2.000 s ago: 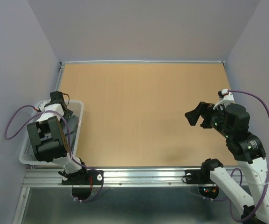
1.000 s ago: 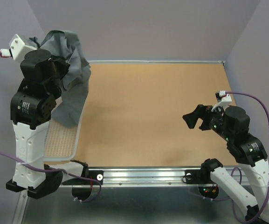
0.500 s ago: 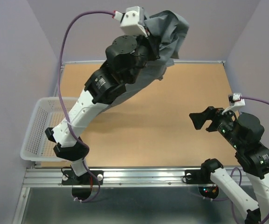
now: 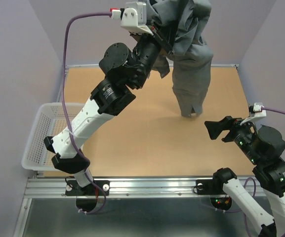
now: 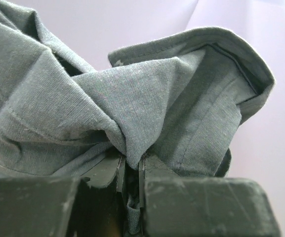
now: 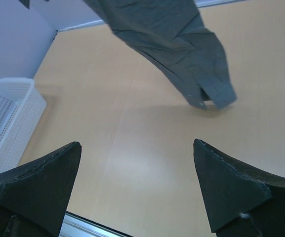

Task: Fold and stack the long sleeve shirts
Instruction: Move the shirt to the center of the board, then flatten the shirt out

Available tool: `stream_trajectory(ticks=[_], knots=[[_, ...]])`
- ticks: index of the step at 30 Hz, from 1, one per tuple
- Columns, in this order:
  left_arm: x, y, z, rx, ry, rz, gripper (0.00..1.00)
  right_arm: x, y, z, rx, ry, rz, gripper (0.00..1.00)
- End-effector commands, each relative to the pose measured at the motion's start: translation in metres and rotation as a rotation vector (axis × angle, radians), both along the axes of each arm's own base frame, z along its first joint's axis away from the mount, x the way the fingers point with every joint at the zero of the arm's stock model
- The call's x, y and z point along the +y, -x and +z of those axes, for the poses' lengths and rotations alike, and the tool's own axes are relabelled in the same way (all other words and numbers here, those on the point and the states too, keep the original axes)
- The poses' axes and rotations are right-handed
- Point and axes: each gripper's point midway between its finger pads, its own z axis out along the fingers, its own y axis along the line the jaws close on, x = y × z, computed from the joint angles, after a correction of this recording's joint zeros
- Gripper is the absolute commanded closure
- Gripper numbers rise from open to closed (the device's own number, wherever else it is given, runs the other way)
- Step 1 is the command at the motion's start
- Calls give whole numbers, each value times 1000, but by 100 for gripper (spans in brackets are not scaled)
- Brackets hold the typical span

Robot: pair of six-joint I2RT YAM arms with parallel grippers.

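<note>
A grey long sleeve shirt (image 4: 191, 59) hangs bunched high over the far middle of the table, its lowest end with a cuff (image 4: 189, 111) just above the wood. My left gripper (image 4: 163, 37) is raised up there, shut on a fold of the shirt (image 5: 132, 133); its fingers (image 5: 154, 170) pinch the cloth between them. In the right wrist view the shirt (image 6: 177, 44) dangles ahead, cuff (image 6: 214, 98) lowest. My right gripper (image 4: 220, 129) hovers open at the right, below and beside the hanging cloth, with nothing between its fingertips (image 6: 137, 148).
A white plastic mesh basket (image 4: 41, 143) stands at the table's left edge; it also shows as the basket (image 6: 6, 118) in the right wrist view. The wooden table (image 4: 132, 143) is walled by pale panels. A metal rail (image 4: 147, 185) runs along the near edge.
The left arm has lifted the shirt out of the basket and swung it right and higher over the table; the cloth now hangs down longer. The right gripper has shifted slightly higher and right.
</note>
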Motion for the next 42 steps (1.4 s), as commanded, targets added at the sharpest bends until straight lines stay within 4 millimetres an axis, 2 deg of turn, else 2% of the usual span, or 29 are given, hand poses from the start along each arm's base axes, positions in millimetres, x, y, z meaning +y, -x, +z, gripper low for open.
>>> stream_trajectory(ticks=[1,2,3,4,5,6,7,8,9,10,11,12,13,14,15,20,22,25,27,28,29,30,31,32,33,35,36,40,42], knots=[[13,8,-10,-34,3,1,100,-7,10,24,-87,-8,-9,0],[8,5,-31,-9,-40,1,100,-7,11,23,-89,-5,-9,0],[16,9,-43,7,-66,2,100,-8,11,23,-93,0,-8,0],[1,-1,-101,77,-182,1,100,-9,13,22,-95,1,-11,0],[2,-1,-127,110,-235,2,100,-9,14,22,-97,2,-9,0],[16,5,-140,130,-268,7,100,-9,15,22,-98,4,-6,0],[75,-28,-204,397,-170,336,2,-8,16,19,-91,7,5,0],[100,-25,-219,459,-144,386,1,-5,17,17,-83,12,26,0],[112,-24,-240,527,-132,400,1,-3,16,14,-71,18,29,0],[131,-20,-273,618,-197,433,1,-2,15,10,-53,16,33,0],[147,-17,-297,706,-145,434,1,5,11,3,-17,20,63,0],[156,-13,-313,754,-163,430,1,9,8,-1,3,24,74,0],[164,-5,-343,815,-224,433,1,12,4,-6,28,30,83,0],[165,5,-346,834,-212,386,1,14,0,-13,54,37,88,0],[167,14,-367,874,-251,372,1,18,-9,-24,108,46,83,0],[170,34,-401,965,-290,303,1,35,-42,-72,331,74,82,0],[162,31,-421,988,-359,276,1,48,-55,-91,430,62,104,0],[152,19,-437,985,-450,258,1,62,-75,-109,472,17,103,3],[134,12,-458,1012,-541,200,1,66,-91,-128,522,6,66,9],[126,5,-457,986,-582,178,1,68,-101,-133,527,-9,44,12],[114,2,-474,1015,-640,135,1,69,-110,-149,574,5,22,14],[107,-2,-479,1009,-678,109,1,69,-117,-155,585,11,1,16],[96,-8,-473,975,-711,67,1,71,-126,-154,578,2,-10,19],[91,-11,-475,961,-748,48,1,72,-131,-161,595,7,-19,21],[84,-16,-486,965,-797,33,1,74,-138,-172,622,13,-30,22],[76,-29,-484,910,-867,29,1,74,-150,-182,621,15,-63,23],[74,-33,-484,897,-881,38,1,69,-156,-197,648,43,-101,23],[70,-50,-482,875,-869,93,1,64,-169,-230,701,67,-176,27],[64,-50,-484,891,-843,79,1,66,-174,-238,710,64,-182,28]])
